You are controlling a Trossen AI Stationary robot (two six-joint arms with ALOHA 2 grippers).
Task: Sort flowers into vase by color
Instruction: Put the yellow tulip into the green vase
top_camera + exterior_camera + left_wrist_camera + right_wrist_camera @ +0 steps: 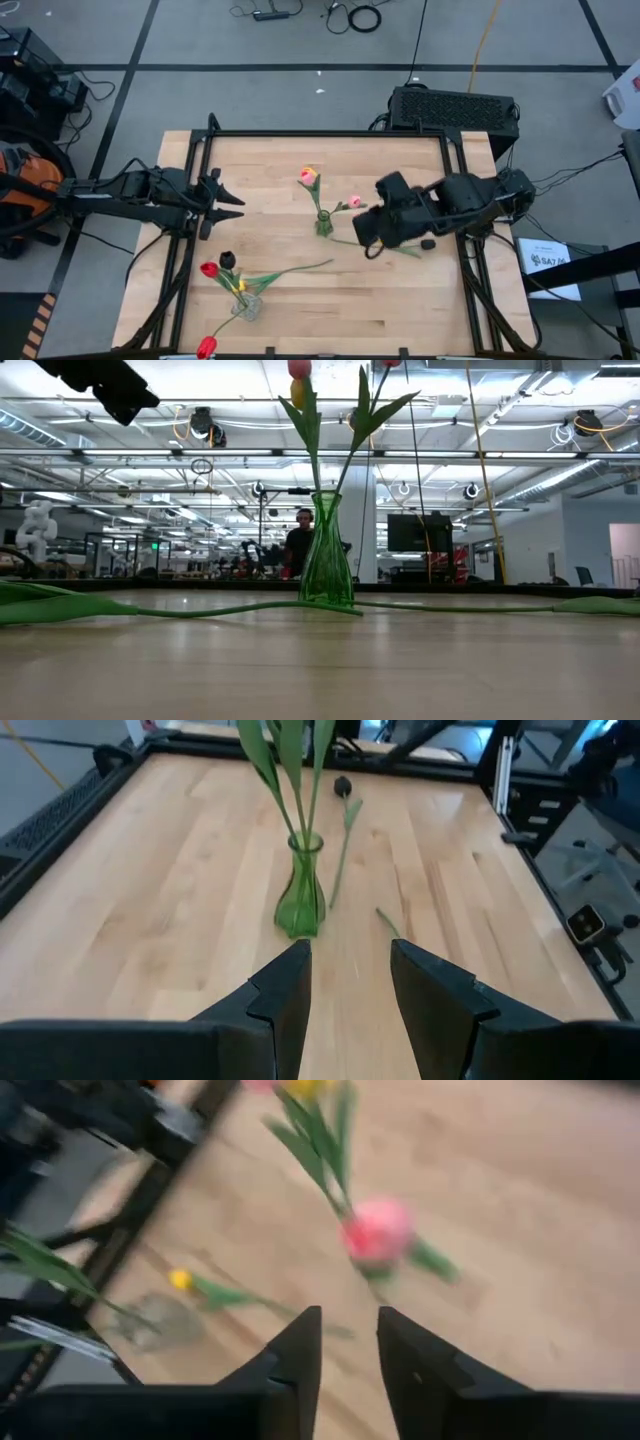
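A green vase (pixel 323 224) stands mid-table and holds a pink-and-yellow tulip (pixel 309 177) and a pink tulip (pixel 354 201). A clear vase (pixel 248 307) near the front edge holds red (pixel 208 269) and black (pixel 227 259) heads; another red head (pixel 206 347) hangs toward the near edge. A black tulip (pixel 343 786) lies on the table right of the green vase. My right gripper (pixel 366 238) is closing just right of the green vase, above that stem, with the pink tulip (pixel 378 1230) ahead. My left gripper (pixel 236 201) is open, left of the green vase (pixel 300 890).
A yellow tulip lies beside the clear vase, its long green stem (pixel 295 270) pointing toward the table's middle. A black frame (pixel 330 133) rims the wooden table. Bare wood lies on the near right part (pixel 400 300). A person (pixel 298 545) stands in the room behind.
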